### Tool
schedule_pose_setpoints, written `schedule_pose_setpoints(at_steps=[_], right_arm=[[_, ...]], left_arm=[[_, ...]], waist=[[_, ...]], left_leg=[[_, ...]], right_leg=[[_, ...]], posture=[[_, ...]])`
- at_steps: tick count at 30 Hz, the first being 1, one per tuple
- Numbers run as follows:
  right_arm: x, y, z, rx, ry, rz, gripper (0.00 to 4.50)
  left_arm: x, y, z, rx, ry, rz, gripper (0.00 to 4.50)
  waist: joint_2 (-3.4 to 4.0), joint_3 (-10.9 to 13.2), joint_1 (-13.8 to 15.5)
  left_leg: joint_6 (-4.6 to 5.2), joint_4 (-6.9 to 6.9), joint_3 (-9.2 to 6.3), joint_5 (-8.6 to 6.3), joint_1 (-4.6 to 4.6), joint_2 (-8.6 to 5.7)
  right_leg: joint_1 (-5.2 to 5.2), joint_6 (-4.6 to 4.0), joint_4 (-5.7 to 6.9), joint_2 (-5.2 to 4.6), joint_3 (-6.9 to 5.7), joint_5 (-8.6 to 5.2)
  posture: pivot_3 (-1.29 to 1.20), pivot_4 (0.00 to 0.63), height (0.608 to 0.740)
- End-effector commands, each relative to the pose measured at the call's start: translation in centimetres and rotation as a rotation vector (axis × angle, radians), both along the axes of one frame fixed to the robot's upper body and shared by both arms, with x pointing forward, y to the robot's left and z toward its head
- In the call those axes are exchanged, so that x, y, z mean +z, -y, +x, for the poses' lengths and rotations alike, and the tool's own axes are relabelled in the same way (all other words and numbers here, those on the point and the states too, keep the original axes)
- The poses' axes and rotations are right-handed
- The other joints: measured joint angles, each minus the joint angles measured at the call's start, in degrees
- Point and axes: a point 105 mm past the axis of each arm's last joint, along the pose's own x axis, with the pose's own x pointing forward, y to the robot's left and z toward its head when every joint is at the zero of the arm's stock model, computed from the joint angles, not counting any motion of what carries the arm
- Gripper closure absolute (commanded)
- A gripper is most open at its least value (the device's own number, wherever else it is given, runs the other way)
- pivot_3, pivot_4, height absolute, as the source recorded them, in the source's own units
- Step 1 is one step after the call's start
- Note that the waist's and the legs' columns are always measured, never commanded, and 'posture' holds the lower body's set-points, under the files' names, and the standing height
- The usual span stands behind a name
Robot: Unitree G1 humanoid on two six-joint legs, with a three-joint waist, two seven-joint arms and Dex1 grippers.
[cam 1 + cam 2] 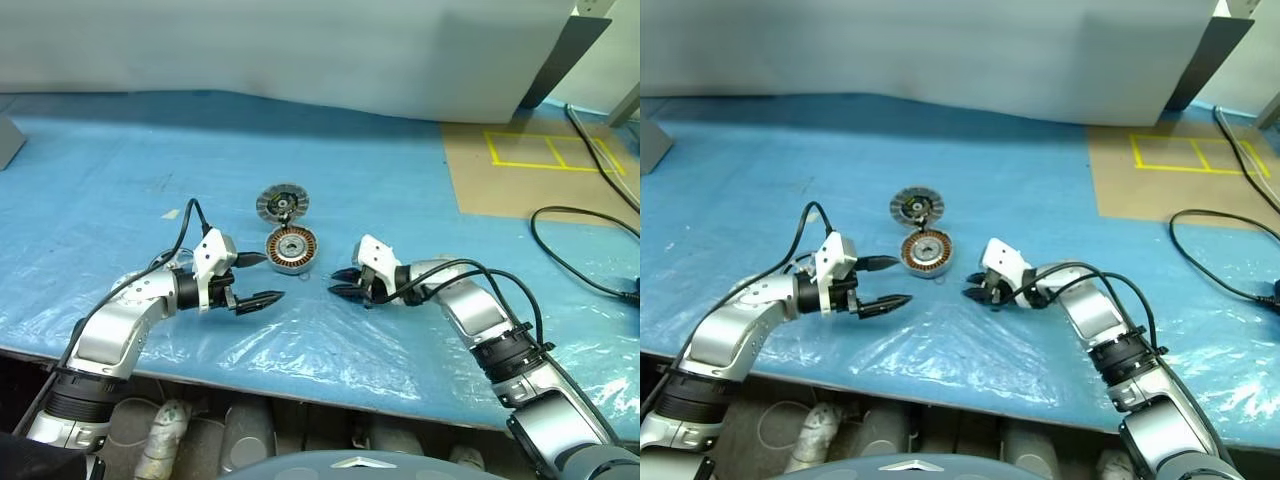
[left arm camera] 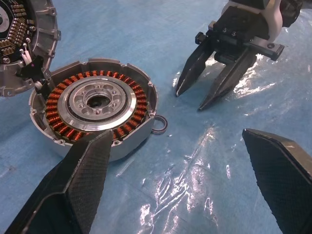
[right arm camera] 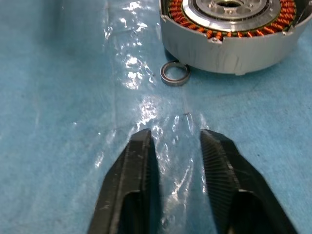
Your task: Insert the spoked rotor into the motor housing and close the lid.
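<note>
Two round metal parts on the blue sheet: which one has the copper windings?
The shallow silver motor housing, between the grippers; the grey ribbed disc lies just beyond it.

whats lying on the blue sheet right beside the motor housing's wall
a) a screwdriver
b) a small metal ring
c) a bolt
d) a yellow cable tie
b: a small metal ring lies flat on the blue sheet right by the outer wall of the motor housing, ahead of the empty right tool.

You have: silver motor housing [image 2: 92, 105] with copper-orange windings; grey ribbed lid [image 1: 282, 203]; blue table [image 1: 120, 170]; black-fingered hands.
</note>
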Motion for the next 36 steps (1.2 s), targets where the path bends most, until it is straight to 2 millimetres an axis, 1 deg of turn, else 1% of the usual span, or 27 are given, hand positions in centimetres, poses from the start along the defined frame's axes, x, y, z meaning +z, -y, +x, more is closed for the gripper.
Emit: schedule_pose_setpoints(at_steps=[1, 4, 7, 9, 12, 14, 17, 23, 29, 31, 34, 36], right_arm=[[4.1, -1.4, 0.3, 0.08, 0.111, 0.059, 1.83], [6.7, -2.9, 1.5, 0.136, 0.19, 0.056, 0.84], [7.5, -4.4, 2.2, 0.192, 0.224, 0.037, 0.84], [7.4, -5.6, 2.6, 0.239, 0.226, 0.015, 0.84], [5.4, -6.4, 3.1, 0.303, 0.212, -0.072, 0.84], [4.3, -6.6, 3.0, 0.358, 0.219, -0.131, 0.84], [4.4, -7.0, 3.1, 0.416, 0.257, -0.164, 0.84], [4.4, -7.3, 4.0, 0.479, 0.322, -0.238, 0.84], [3.0, -7.1, 3.6, 0.573, 0.358, -0.337, 0.84], [2.5, -6.9, 3.8, 0.582, 0.38, -0.371, 0.84], [2.6, -6.9, 4.2, 0.576, 0.4, -0.389, 0.84], [3.1, -6.9, 4.4, 0.57, 0.406, -0.381, 0.84]], left_arm=[[1.3, -0.6, 0.3, 0.008, 0.053, 0.001, 0.0], [1.3, -0.9, 0.5, 0.016, 0.052, 0.004, 0.0], [1.3, -0.8, 0.5, 0.017, 0.052, 0.001, 0.0], [1.3, -0.7, 0.4, 0.018, 0.049, -0.004, 0.0], [1.1, -0.5, -0.2, 0.006, 0.037, -0.001, 0.0], [0.9, -0.6, -0.6, 0.003, 0.031, 0.006, 0.0], [0.8, -0.8, -0.7, 0.011, 0.03, 0.008, 0.0], [0.5, -0.6, -0.9, 0.027, 0.03, 0.002, 0.0], [0.2, -0.7, -1.0, 0.036, 0.03, 0.001, 0.0], [0.2, -0.7, -0.9, 0.038, 0.03, 0.0, 0.0], [-0.1, -0.7, -0.9, 0.038, 0.028, 0.001, 0.0], [-0.2, -0.7, -0.9, 0.04, 0.028, 0.001, 0.0]], waist=[[0.0, 0.0, -0.13], [0.0, 0.0, -0.25], [0.0, 0.0, -0.26], [-0.01, 0.0, -0.28], [-0.01, 0.0, -0.18], [-0.01, 0.0, 0.01], [-0.01, 0.01, -0.08], [-0.02, 0.01, -0.35], [-0.02, 0.01, -0.35], [-0.02, 0.01, -0.39], [-0.02, 0.01, -0.6], [-0.02, 0.01, -0.64]], left_leg=[[0.0, 0.0, 0.0, 0.0, 0.01, 0.0], [0.0, 0.0, 0.01, 0.0, 0.01, 0.0], [-0.01, 0.0, 0.01, 0.0, 0.01, 0.02], [-0.01, -0.01, 0.01, 0.01, -0.02, 0.01], [-0.01, -0.03, 0.01, 0.01, -0.1, 0.01], [-0.01, -0.03, 0.0, 0.01, -0.21, 0.02], [-0.01, 0.0, -0.01, 0.01, -0.34, 0.03], [0.0, 0.13, -0.01, 0.0, -0.32, 0.07], [0.0, 0.14, -0.01, 0.01, -0.38, 0.06], [0.01, 0.15, -0.02, 0.0, -0.37, 0.07], [0.01, 0.2, -0.02, 0.0, -0.34, 0.07], [0.02, 0.26, -0.02, 0.0, -0.34, 0.08]], right_leg=[[-0.01, 0.0, 0.01, 0.01, 0.01, 0.0], [-0.04, 0.0, 0.04, 0.01, 0.02, 0.0], [-0.04, -0.01, 0.06, 0.01, 0.01, 0.0], [-0.04, -0.01, 0.02, 0.01, 0.0, 0.0], [-0.07, -0.01, 0.0, 0.0, -0.04, 0.0], [-0.12, -0.01, -0.01, 0.0, -0.1, 0.0], [-0.2, -0.01, 0.0, 0.0, -0.15, 0.0], [-0.21, -0.03, 0.09, 0.01, -0.13, 0.01], [-0.23, -0.03, 0.06, 0.01, -0.14, 0.01], [-0.23, -0.03, 0.08, 0.01, -0.16, 0.01], [-0.19, -0.03, 0.11, 0.01, -0.15, 0.01], [-0.18, -0.04, 0.14, 0.0, -0.14, 0.01]], posture=[[0.0, 0.15, 0.74], [0.0, 0.15, 0.74], [0.0, 0.15, 0.74], [0.0, 0.15, 0.74], [0.0, 0.15, 0.74], [0.0, 0.15, 0.74], [0.0, 0.15, 0.74], [0.0, 0.15, 0.74], [0.0, 0.15, 0.74], [0.0, 0.15, 0.74], [0.0, 0.15, 0.74], [0.0, 0.15, 0.74]])
